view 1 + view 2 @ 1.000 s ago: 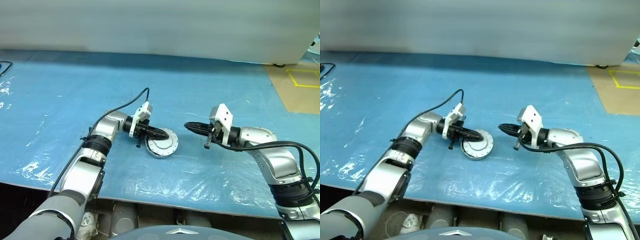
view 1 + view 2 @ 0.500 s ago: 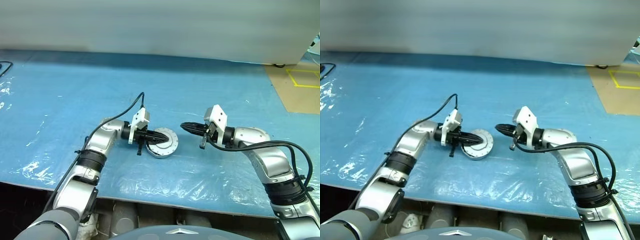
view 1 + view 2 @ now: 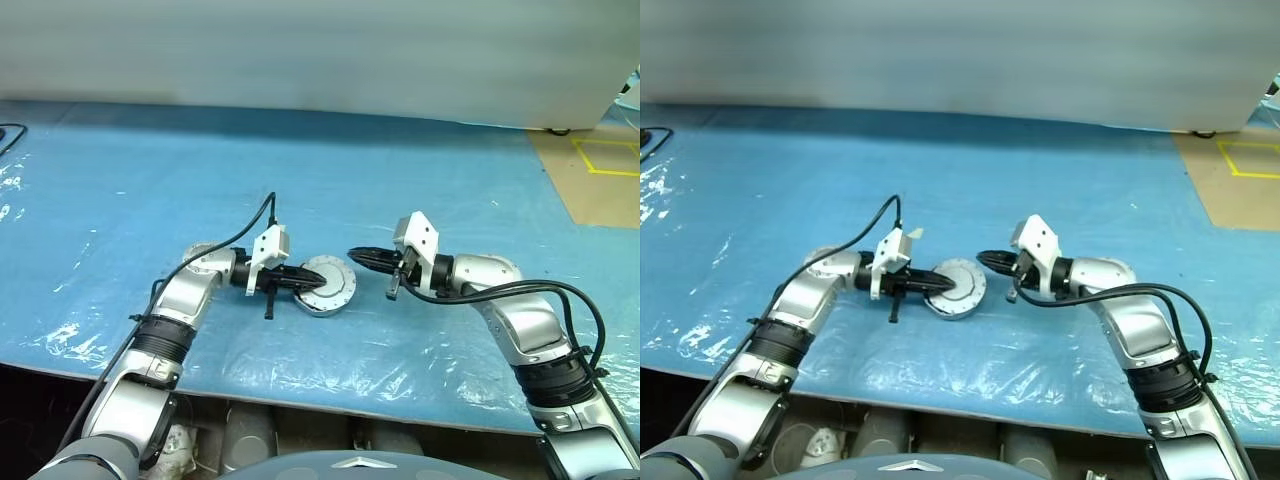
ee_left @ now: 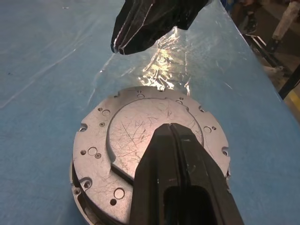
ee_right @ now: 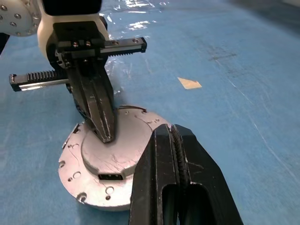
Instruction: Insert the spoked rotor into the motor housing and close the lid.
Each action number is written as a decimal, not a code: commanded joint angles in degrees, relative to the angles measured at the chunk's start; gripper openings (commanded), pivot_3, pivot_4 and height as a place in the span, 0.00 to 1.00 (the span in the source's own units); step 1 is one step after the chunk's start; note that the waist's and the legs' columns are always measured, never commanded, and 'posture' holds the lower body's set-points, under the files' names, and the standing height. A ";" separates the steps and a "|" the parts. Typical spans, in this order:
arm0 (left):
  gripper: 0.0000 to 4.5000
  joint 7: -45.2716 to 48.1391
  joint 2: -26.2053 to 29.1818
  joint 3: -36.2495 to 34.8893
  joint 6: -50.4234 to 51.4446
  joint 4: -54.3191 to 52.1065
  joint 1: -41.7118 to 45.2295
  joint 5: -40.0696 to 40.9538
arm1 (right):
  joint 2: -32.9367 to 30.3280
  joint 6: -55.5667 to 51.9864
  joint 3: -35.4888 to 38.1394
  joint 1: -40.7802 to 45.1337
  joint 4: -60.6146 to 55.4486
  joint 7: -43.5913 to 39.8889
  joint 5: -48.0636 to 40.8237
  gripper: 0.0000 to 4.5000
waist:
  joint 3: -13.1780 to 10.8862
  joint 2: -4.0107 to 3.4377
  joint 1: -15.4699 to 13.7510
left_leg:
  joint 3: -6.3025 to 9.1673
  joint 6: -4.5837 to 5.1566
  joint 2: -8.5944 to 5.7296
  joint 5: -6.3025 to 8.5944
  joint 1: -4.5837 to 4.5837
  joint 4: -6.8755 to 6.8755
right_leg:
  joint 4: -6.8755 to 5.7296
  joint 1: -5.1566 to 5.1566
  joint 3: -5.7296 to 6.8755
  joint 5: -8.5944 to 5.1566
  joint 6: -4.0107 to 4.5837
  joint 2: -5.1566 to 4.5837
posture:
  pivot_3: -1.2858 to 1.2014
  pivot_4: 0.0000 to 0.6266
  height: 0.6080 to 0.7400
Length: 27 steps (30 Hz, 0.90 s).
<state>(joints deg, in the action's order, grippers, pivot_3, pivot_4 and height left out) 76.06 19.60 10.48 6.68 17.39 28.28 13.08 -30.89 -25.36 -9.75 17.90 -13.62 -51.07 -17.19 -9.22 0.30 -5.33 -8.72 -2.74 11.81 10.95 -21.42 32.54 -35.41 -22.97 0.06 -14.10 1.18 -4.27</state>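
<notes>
- Left eye view: the lid (image 3: 326, 284) sits plain face up on the housing (image 4: 79, 197) at centre frame, on the blue-covered bench (image 3: 120, 190).
- The left claw (image 3: 310, 282), fingers pressed together, rests its tip on the lid's raised centre; whether it bears down cannot be told.
- The right claw (image 3: 356, 256), also closed and holding nothing, hovers just right of the stack, apart from it.
- The left wrist view shows the disc lying flat over the drum, with only a sliver of the housing's edge visible beneath at lower left.
- The rotor is presumably already inside, under the lid.
- Judged from this, insertion looks done but closing does not; what remains is seating the lid, then withdrawing both arms.
</notes>
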 commanded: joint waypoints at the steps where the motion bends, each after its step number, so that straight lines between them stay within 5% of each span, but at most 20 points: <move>1: 0.01 -2.81 -0.58 -2.89 -0.73 -2.58 -0.96 3.04 | 1.06 0.61 -0.83 1.85 -1.05 -0.37 -0.35 0.00 | 0.00 0.00 0.03 | 0.00 0.00 0.00 0.00 -0.01 0.00 | 0.00 -0.01 0.00 0.00 0.00 0.00 | 0.52 0.24 1.00; 5: 0.00 -5.13 0.41 -5.86 0.71 -7.99 -3.27 6.57 | 2.19 0.92 -2.40 2.91 -0.22 -1.07 -0.04 0.14 | -0.01 0.00 0.27 | 0.00 0.00 0.02 0.00 -0.10 -0.03 | 0.00 -0.11 0.01 0.00 0.00 0.03 | 0.52 0.24 1.00; 16: 0.00 -10.50 6.72 -10.17 6.24 -26.27 -17.37 12.54 | 4.11 3.39 -7.90 4.74 3.88 -3.53 3.19 0.97 | -0.01 -0.01 1.44 | 0.00 -0.01 0.02 0.01 -0.17 -0.14 | 0.10 -0.19 0.06 0.00 0.00 0.05 | 0.52 0.24 1.00; 27: 0.00 -15.55 9.87 -15.10 2.62 -29.25 -28.15 12.46 | 7.13 5.83 -10.69 6.04 9.28 -2.74 7.74 0.99 | -0.01 -0.01 1.53 | -0.02 -0.02 0.04 0.01 -0.14 -0.11 | 0.09 -0.18 0.03 0.00 0.00 0.07 | 0.52 0.24 1.00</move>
<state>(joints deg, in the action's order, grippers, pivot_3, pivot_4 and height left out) 60.94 29.03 -3.02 11.05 -9.95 0.76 24.86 -24.11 -20.90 -20.25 23.40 -3.79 -53.74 -9.87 -9.24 0.29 -3.80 -8.74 -2.76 11.85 10.96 -21.56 32.43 -35.33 -23.15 0.08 -14.11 1.19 -4.21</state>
